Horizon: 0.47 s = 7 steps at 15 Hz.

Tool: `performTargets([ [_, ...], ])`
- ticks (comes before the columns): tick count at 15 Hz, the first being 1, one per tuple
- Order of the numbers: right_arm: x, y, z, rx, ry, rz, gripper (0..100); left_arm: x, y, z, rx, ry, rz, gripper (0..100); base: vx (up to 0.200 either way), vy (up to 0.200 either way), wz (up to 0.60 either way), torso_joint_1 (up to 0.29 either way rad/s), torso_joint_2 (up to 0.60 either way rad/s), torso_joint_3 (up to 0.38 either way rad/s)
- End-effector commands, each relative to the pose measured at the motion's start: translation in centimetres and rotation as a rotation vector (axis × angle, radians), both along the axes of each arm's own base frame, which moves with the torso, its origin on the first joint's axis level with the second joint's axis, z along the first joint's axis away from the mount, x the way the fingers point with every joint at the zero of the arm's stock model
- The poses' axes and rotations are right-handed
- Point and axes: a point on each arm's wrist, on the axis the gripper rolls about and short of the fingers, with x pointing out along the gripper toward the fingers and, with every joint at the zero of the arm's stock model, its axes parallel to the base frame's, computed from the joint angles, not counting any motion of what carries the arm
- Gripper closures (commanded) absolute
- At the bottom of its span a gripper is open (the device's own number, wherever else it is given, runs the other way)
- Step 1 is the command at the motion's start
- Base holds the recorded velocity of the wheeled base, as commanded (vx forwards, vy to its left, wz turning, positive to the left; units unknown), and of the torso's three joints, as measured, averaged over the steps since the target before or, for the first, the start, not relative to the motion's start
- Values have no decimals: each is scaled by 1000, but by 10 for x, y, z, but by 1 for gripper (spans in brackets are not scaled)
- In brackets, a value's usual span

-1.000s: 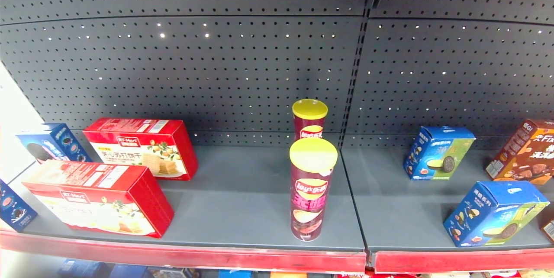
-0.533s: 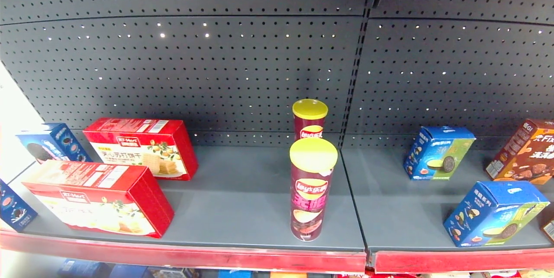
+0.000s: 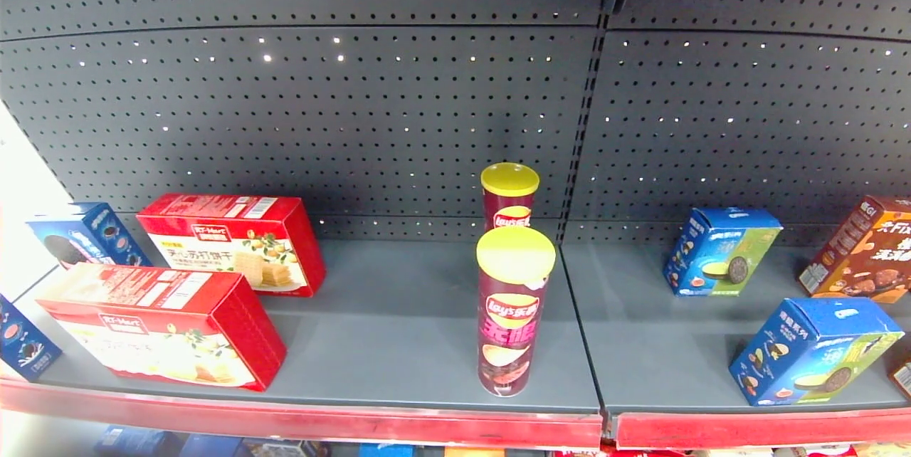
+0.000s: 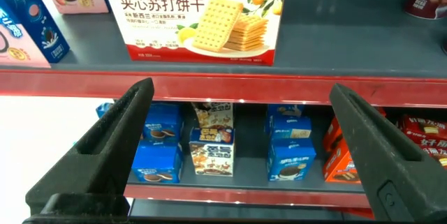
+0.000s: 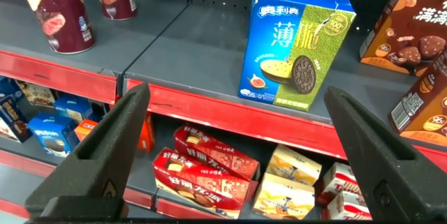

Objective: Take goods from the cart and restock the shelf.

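Left end effector (image 4: pixel 241 91) spread, empty, level with the shelf (image 3: pixel 398 329) edge, facing a red box (image 3: pixel 160 325). Right end effector (image 5: pixel 237 93) spread, empty, before a blue box (image 3: pixel 811 350). Chip can (image 3: pixel 509 314) upright near the front edge, second can (image 3: pixel 509 193) behind it.

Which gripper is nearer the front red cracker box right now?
Left. The left gripper is open right in front of the red cracker box. The right gripper faces the blue-green cookie box, beyond the chip cans from the crackers.
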Motion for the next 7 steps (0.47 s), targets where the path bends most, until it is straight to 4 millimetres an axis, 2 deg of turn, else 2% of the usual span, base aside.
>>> performTargets([
  [1,0,0,0,0,-2,1,0,0,0,0,0,2,1,0,0,0,0,0,0,0],
  [7,0,0,0,0,-1,1,0,0,0,0,0,2,1,0,0,0,0,0,0,0],
])
